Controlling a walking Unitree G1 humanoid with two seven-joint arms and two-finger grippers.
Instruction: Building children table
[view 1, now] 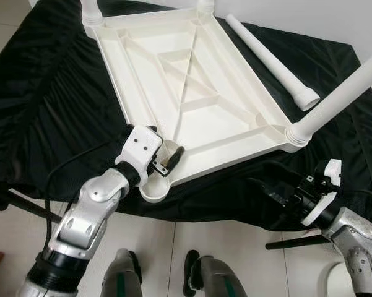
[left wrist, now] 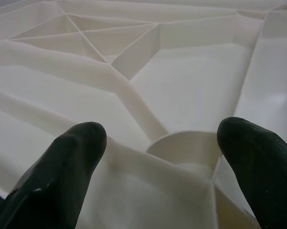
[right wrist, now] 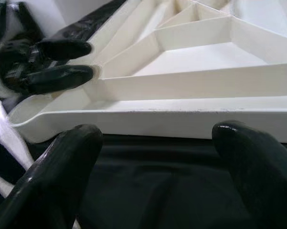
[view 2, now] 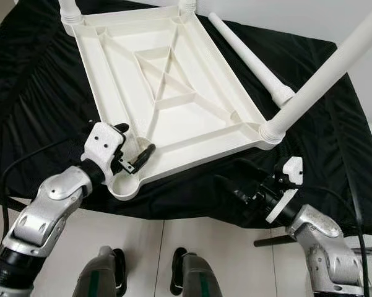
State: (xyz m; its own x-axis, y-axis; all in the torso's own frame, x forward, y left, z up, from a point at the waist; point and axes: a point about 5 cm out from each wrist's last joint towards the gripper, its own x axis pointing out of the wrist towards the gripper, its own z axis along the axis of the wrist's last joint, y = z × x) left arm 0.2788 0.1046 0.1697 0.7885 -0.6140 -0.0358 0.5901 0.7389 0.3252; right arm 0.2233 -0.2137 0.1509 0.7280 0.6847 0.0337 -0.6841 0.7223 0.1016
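The white tabletop (view 1: 192,86) lies upside down on the black cloth (view 1: 43,111), its long axis running from 11 o'clock far to 5 o'clock near. The left gripper (view 1: 167,162), fingers apart, reaches over the empty leg socket (view 1: 155,189) at 7 o'clock. The right gripper (view 1: 273,193), fingers spread and holding nothing, hovers over cloth near the 5 o'clock corner, where a fitted leg (view 1: 340,99) slants toward 2 o'clock; a loose leg (view 1: 269,62) lies alongside.

The left gripper (view 1: 165,159) reaches forward from a bent silver arm, fingers (left wrist: 62,167) parted. The right gripper (view 1: 273,190) points leftward, low, its fingers (right wrist: 67,162) spread apart.
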